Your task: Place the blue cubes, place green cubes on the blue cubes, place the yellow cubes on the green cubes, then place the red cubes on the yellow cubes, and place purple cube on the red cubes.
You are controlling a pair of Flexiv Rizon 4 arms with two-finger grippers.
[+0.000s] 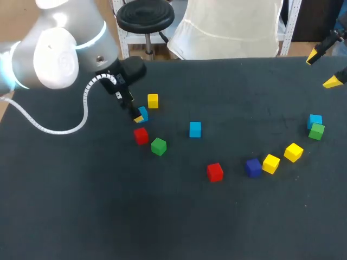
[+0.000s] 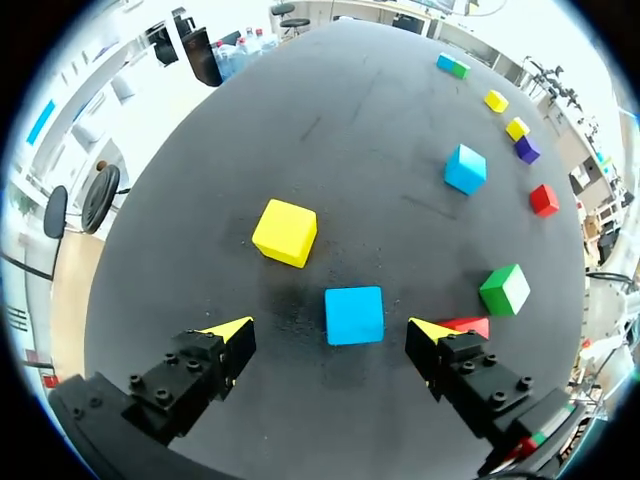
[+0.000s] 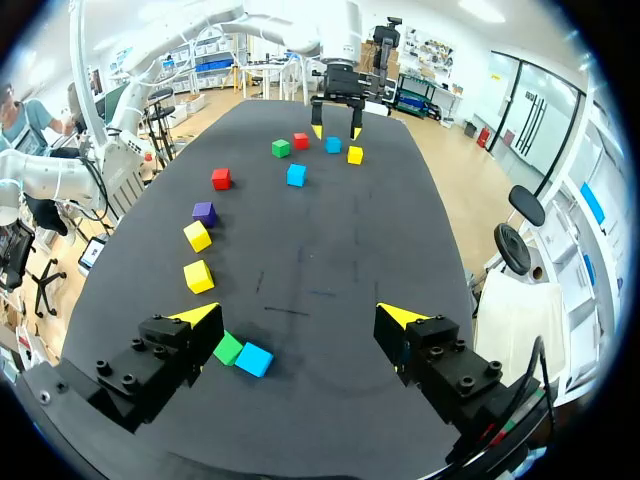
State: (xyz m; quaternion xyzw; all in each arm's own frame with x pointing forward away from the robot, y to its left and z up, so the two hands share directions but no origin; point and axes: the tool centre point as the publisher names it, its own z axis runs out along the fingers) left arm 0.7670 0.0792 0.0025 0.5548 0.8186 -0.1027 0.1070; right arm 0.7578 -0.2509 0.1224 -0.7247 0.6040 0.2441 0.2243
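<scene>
Left cluster (image 1: pixel 141 135): four cubes. Centre cube (image 1: pixel 195 129) alone; near cube (image 1: pixel 215 171) before it, rightward. Right arc (image 1: pixel 270 163): five cubes, far two touching.

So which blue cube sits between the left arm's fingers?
The blue cube next to the yellow cube; the other two lie far ahead of the left fingers.

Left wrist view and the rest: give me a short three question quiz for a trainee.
1. True or false: the left gripper is shut on the blue cube.
2. Which cube lies right beside the corner blue cube near the right gripper? A red, B green, C purple.
3. Fill in: the purple cube lies between a red cube and a ___ cube.
Key: 1 false, it is open. 2 B. 3 yellow.
</scene>
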